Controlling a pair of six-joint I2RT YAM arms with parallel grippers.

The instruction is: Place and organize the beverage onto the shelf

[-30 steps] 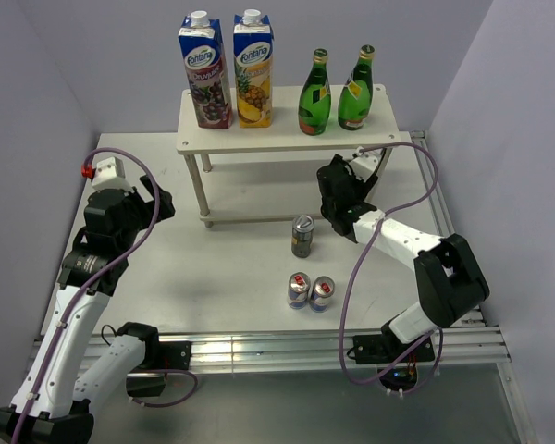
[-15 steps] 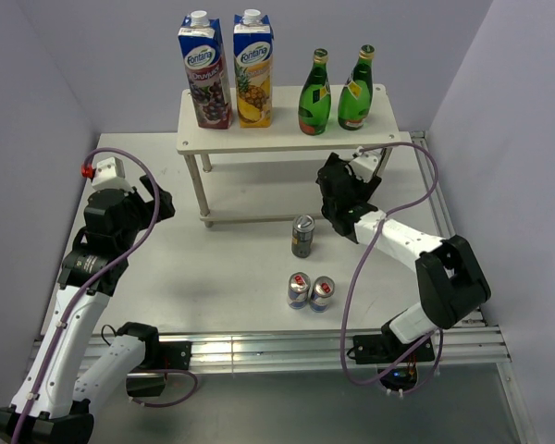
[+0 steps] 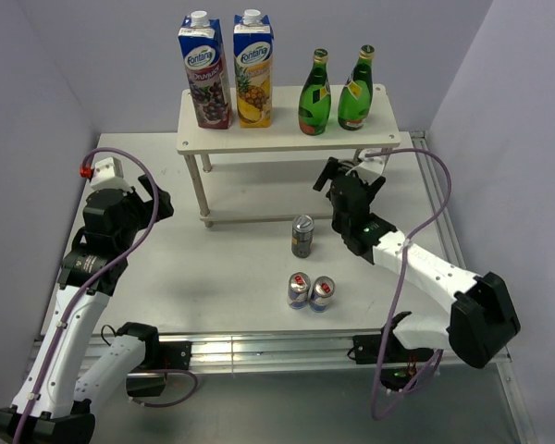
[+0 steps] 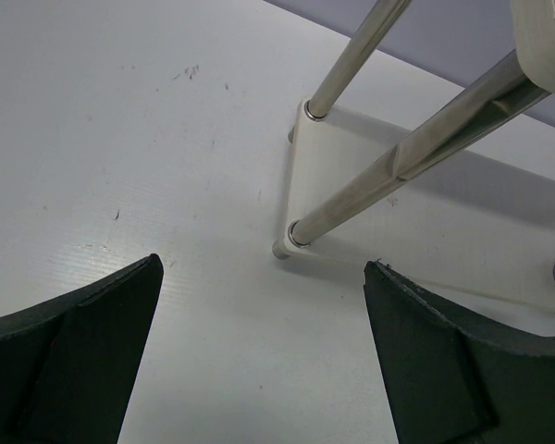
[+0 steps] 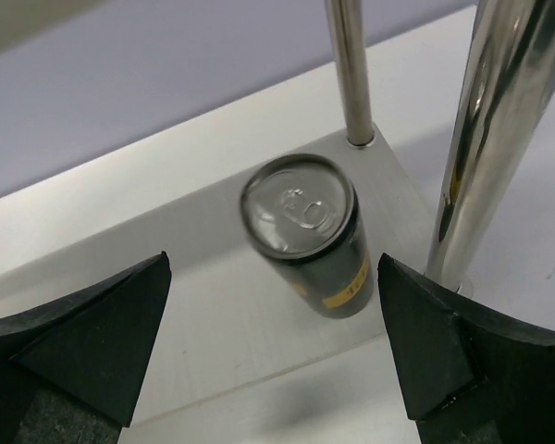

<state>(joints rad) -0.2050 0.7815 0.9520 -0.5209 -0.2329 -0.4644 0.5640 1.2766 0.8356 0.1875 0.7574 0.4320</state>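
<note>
White worktop [image 3: 231,268], lilac walls: bottles [image 3: 314,92] stand beside cartons [image 3: 229,74] atop the shelf [image 3: 287,141], like with like. My right gripper [image 5: 273,351] gapes empty, just short of a dark can [image 5: 307,233] upright on the lower board, which only its wrist view shows. My left gripper [image 4: 264,351] gapes empty too. Three cans [image 3: 302,235] wait on the worktop.

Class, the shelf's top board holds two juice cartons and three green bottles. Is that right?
Not quite. Only two green bottles, not three, stand beside the two juice cartons on the top board of the shelf. The top external view shows this.
</note>
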